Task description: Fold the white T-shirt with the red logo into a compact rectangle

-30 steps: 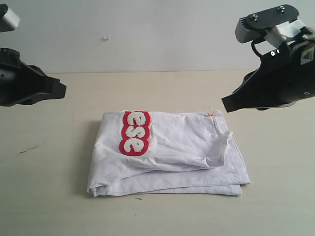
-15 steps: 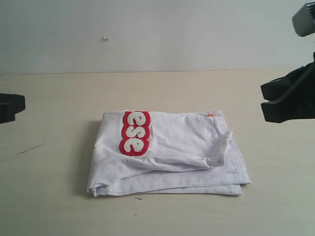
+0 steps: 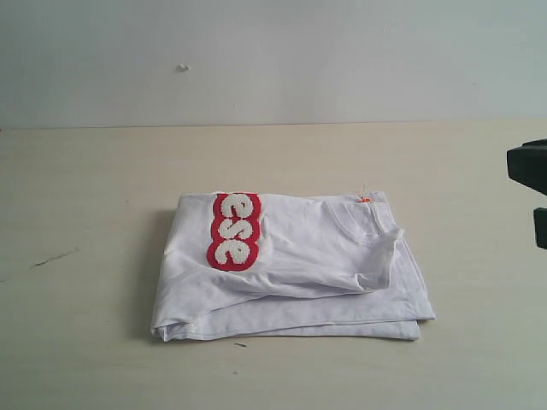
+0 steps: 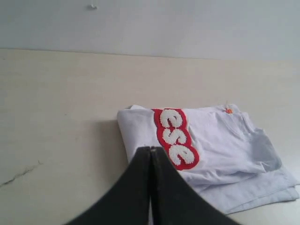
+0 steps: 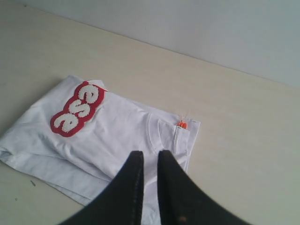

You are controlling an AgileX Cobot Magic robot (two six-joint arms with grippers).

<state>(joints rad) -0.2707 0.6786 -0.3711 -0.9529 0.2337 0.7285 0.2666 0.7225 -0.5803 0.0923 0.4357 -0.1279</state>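
Observation:
The white T-shirt (image 3: 299,273) lies folded into a rough rectangle in the middle of the table, with its layered hem edges toward the front. The red logo (image 3: 232,231) shows on the top layer at the left, reading "ese". An orange neck tag (image 3: 365,200) peeks out at the back right by the collar. My left gripper (image 4: 150,149) is shut and empty, raised off to the left of the shirt (image 4: 220,145); the exterior view does not show it. My right gripper (image 5: 150,153) has a narrow gap between its fingers and holds nothing; it shows only at the exterior view's right edge (image 3: 526,195).
The shirt rests on a pale wooden table (image 3: 102,171). A plain light wall (image 3: 273,60) rises behind the table's far edge. A thin dark scratch (image 3: 53,257) marks the table at the left.
Both arms have drawn outward from the shirt: the left has left the exterior view, the right has slid to its right edge. The shirt has not moved.

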